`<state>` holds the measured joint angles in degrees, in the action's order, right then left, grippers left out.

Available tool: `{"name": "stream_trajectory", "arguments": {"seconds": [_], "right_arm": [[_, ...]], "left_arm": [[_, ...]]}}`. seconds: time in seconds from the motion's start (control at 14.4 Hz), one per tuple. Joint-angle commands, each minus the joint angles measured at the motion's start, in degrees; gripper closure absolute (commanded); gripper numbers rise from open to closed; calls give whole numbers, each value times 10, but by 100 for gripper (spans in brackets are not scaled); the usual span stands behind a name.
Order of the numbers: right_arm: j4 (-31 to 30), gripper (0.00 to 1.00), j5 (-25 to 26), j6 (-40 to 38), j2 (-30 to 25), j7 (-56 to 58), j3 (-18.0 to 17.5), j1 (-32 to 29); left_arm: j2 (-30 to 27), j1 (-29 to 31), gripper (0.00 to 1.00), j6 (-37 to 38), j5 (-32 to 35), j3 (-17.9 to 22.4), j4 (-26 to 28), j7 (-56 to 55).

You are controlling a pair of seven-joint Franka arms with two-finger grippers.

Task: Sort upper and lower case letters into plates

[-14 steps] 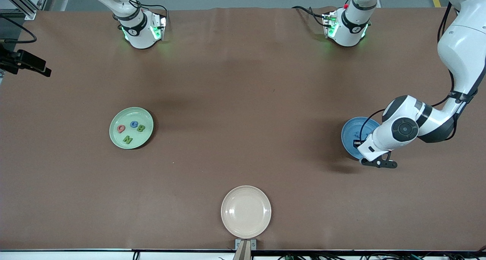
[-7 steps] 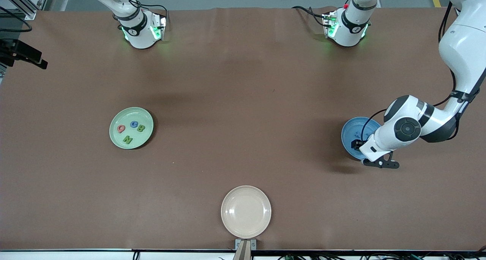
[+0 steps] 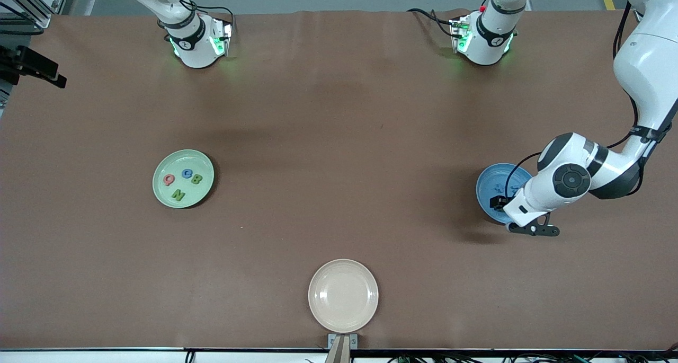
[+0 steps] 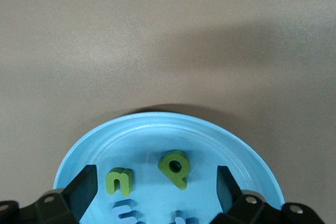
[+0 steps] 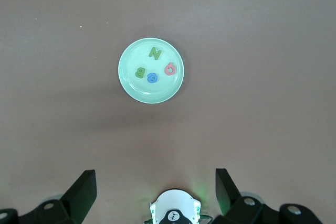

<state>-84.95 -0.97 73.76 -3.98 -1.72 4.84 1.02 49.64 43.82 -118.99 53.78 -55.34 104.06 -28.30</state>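
Your chunky lowercase letters, green n (image 4: 119,181) and green p (image 4: 175,167) plus two blue ones, lie in the glossy round blue plate (image 3: 490,185). Your left gripper (image 4: 156,190) hangs over that plate, fingers apart, empty. Capitals sit in the pale green plate (image 3: 183,178), well apart from the blue plate. Right gripper (image 5: 155,192) waits high above, fingers apart.

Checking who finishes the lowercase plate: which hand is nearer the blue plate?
Left. The left hand hangs open right over the blue plate; the right hand, also open, waits high up at the right arm's end of the table.
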Motion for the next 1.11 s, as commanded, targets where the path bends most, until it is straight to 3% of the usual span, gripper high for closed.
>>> {"name": "stream_trajectory", "arguments": {"seconds": [0.0, 0.42, 0.56, 0.7, 1.04], "right_arm": [[0, 0, 4, -9, -9, -1, -9, -4], [0, 0, 9, -10, -10, 1, -8, -6], [0, 0, 11, -11, -11, 14, -8, -6], [0, 0, 20, -9, -11, 31, -9, -6], [0, 0, 11, 20, -11, 39, -9, -6]], "left_arm": [[-13, 4, 0, 3, -10, -3, 4, 6], [-26, 3, 0, 16, -13, 3, 5, 34], [-73, 0, 0, 16, -77, 34, 9, 98], [-143, -28, 0, 16, -201, 92, 11, 213], [-296, -203, 0, 73, -434, 331, 17, 412]]}}
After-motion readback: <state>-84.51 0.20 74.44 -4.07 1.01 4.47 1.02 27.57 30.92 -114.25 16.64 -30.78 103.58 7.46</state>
